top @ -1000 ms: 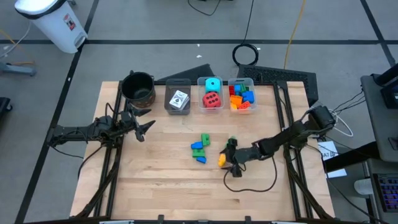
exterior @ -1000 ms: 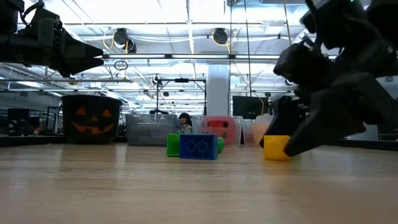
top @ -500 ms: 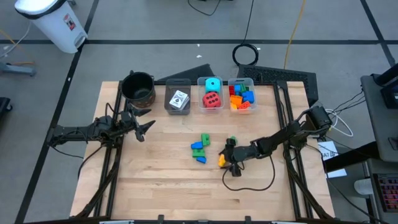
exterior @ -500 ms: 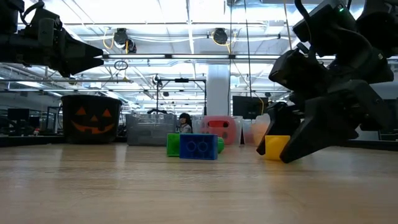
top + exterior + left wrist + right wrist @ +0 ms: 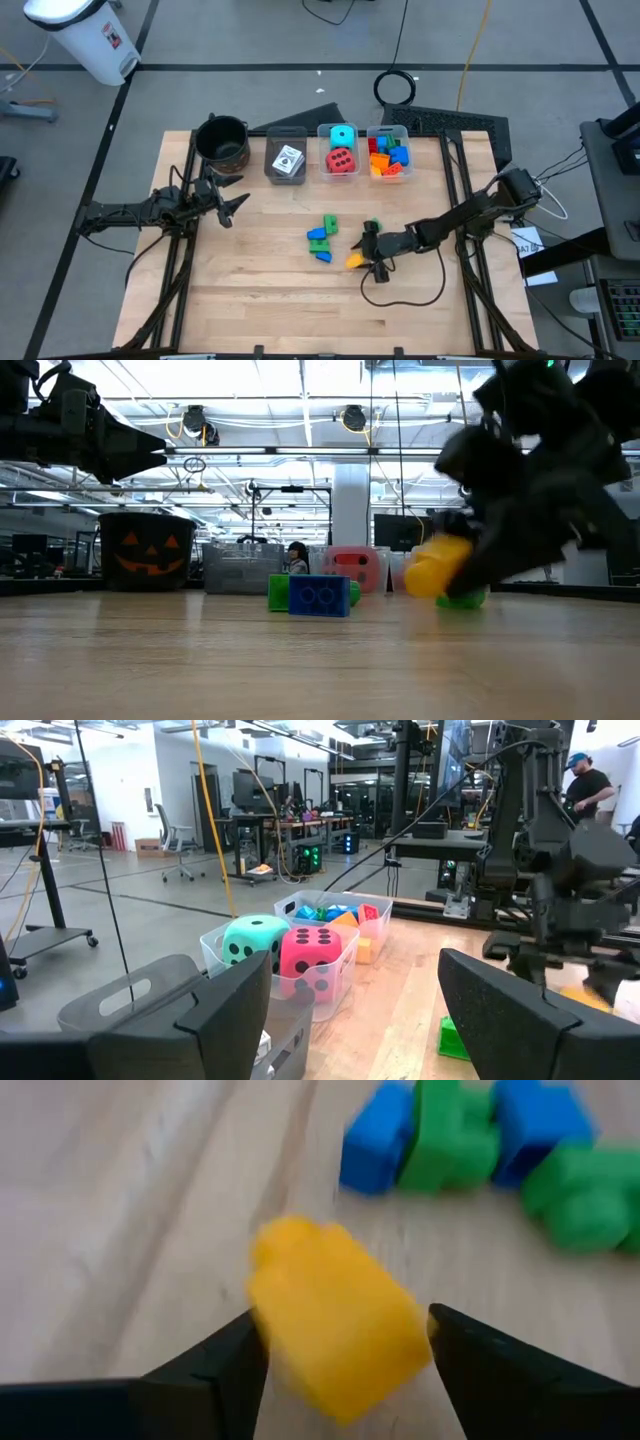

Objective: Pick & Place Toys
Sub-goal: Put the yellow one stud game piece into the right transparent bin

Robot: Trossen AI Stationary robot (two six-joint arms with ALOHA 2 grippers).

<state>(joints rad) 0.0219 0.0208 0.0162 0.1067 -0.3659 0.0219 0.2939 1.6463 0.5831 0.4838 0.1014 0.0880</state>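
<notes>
A yellow brick (image 5: 335,1315) sits between the fingers of my right gripper (image 5: 340,1355), which is shut on it at the table's middle right (image 5: 364,258). In the low view the yellow brick (image 5: 437,565) is tilted and raised, with a green brick (image 5: 462,598) on the table behind it. A cluster of blue and green bricks (image 5: 321,238) lies flat on the table just left of the gripper. My left gripper (image 5: 228,203) waits open over the table's left side, holding nothing. My right gripper pinches the yellow brick by two opposite sides (image 5: 262,1335) between its two fingers. The fingers come from the table's right, slanting downward. The brick is tilted, one end up, and looks just clear of the wood (image 5: 425,575).
Along the far edge stand a black pumpkin-face pot (image 5: 222,140), a bin with white cards (image 5: 287,158), a bin with a red and a cyan dotted cube (image 5: 341,150), and a bin of mixed bricks (image 5: 388,155). Bare wood lies near the front edge (image 5: 300,310).
My right gripper's fingers have closed in on the yellow brick and taken hold. The brick stood flat on the table before; now it is tipped and raised a little. My left arm has kept still.
</notes>
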